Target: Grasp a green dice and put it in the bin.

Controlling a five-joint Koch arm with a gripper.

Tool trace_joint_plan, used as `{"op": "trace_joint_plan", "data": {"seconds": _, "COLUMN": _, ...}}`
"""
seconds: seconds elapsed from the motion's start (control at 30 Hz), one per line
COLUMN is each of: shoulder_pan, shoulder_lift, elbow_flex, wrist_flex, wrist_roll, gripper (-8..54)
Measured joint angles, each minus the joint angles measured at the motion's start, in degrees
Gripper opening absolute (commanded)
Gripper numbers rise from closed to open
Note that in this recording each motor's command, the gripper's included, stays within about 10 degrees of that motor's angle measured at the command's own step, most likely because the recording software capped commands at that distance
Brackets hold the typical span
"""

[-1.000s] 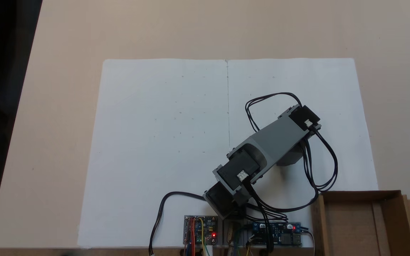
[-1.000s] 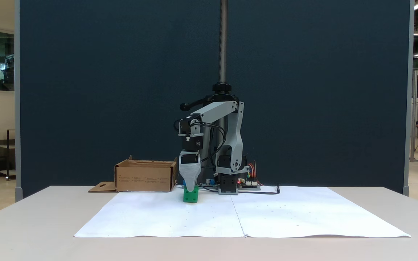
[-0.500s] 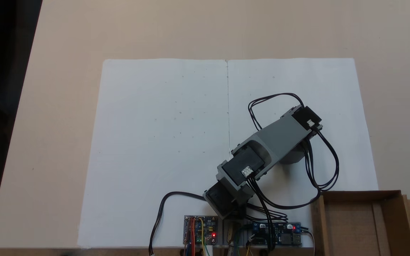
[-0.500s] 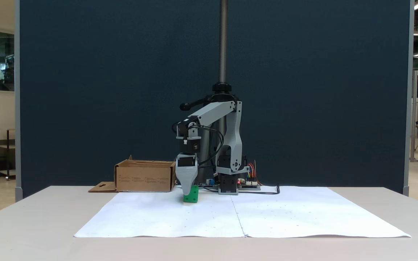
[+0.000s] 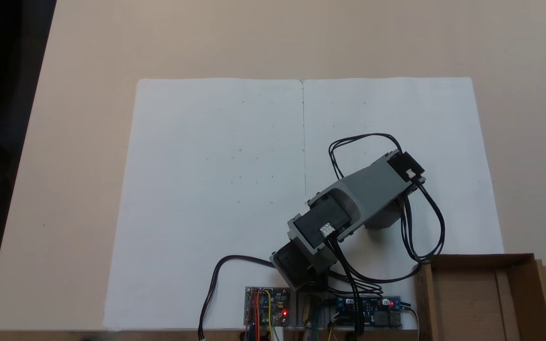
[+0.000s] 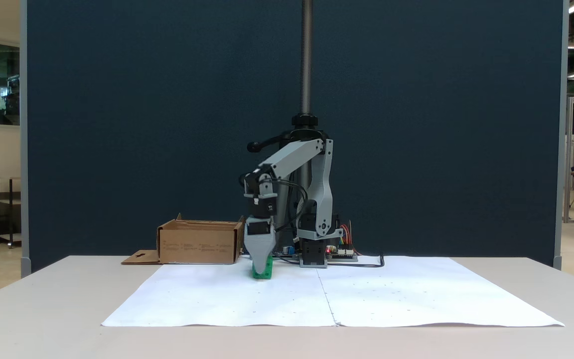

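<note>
Now the grasp step: grey gripper (image 6: 261,267) is down over the small bright green plastic dice (image 6: 263,269) on white paper sheet (image 6: 416,294), at 3 o'clock of the shallow brown cardboard bin (image 6: 198,243). Only one jaw tip shows, so can't tell if jaws are clamped. Next, I'd judge: confirm grip, lift above bin wall, swing toward 9 o'clock. Paper around is open; bin's near wall is the edge to watch.

Grey plastic arm (image 6: 297,154) with black servo blocks, looping black cables (image 5: 424,222), and a tapered grey claw (image 6: 260,259).
</note>
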Motion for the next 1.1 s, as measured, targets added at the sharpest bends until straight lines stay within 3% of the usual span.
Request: {"op": "trace_joint_plan", "data": {"seconds": 1.1, "shoulder_pan": -3.52, "shoulder_lift": 7.12, "elbow_flex": 3.43, "wrist_flex": -2.02, "wrist_roll": 2.64, "gripper": 41.5}}
